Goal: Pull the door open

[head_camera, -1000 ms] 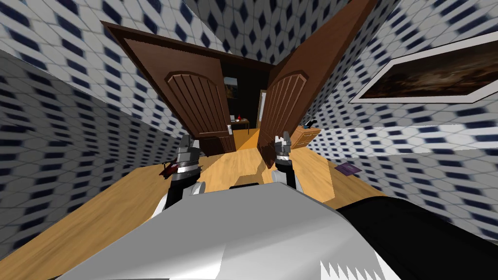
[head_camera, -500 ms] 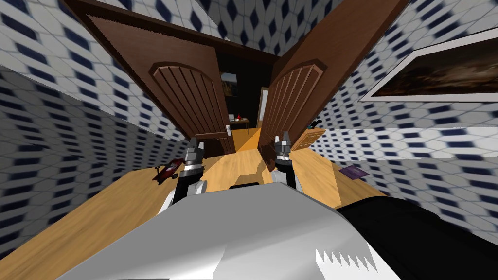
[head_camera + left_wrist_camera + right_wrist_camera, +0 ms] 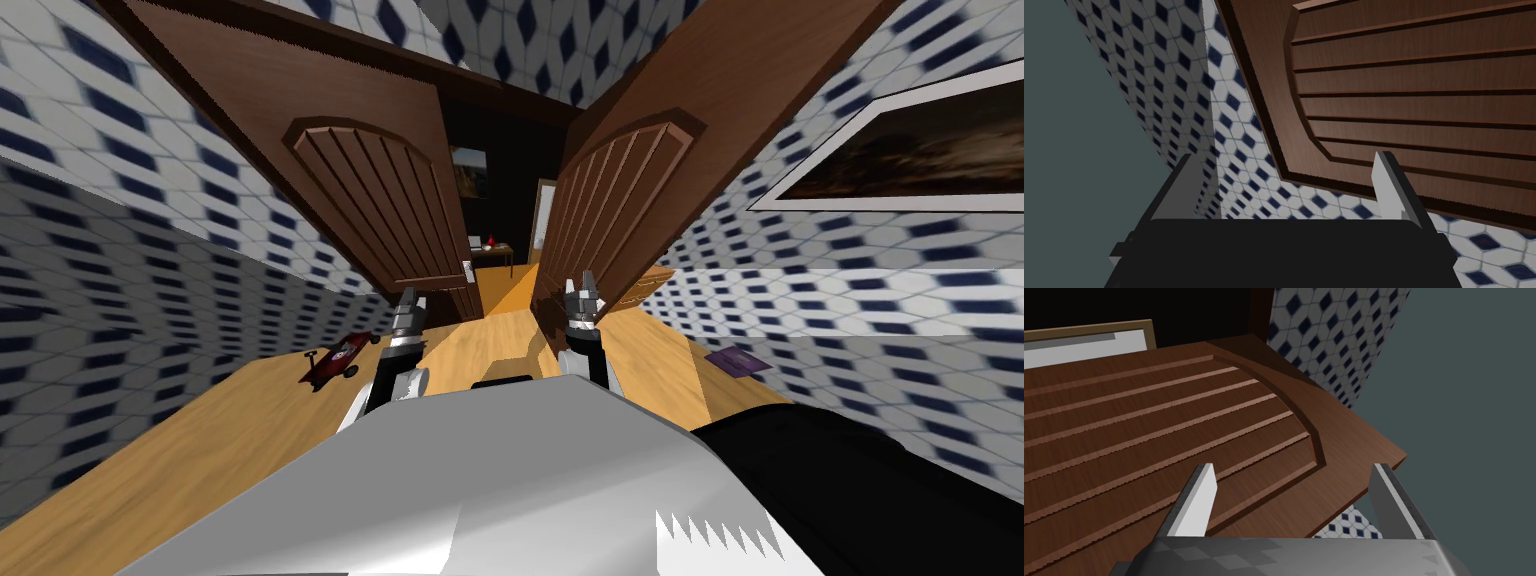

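**Double doorway, head and wrist views.** The brown wooden right door leaf with an arched, ribbed panel (image 3: 625, 190) stood angled out toward the robot, close ahead of the right gripper (image 3: 581, 290). That gripper's two fingers were spread apart and held nothing; whether they touched the panel could not be told. The matching brown left door leaf (image 3: 375, 200) stood ahead of the left gripper (image 3: 408, 303), which was likewise spread and empty. A small red toy wagon (image 3: 335, 362) rested on the light wooden floor (image 3: 250, 420) near the left arm.
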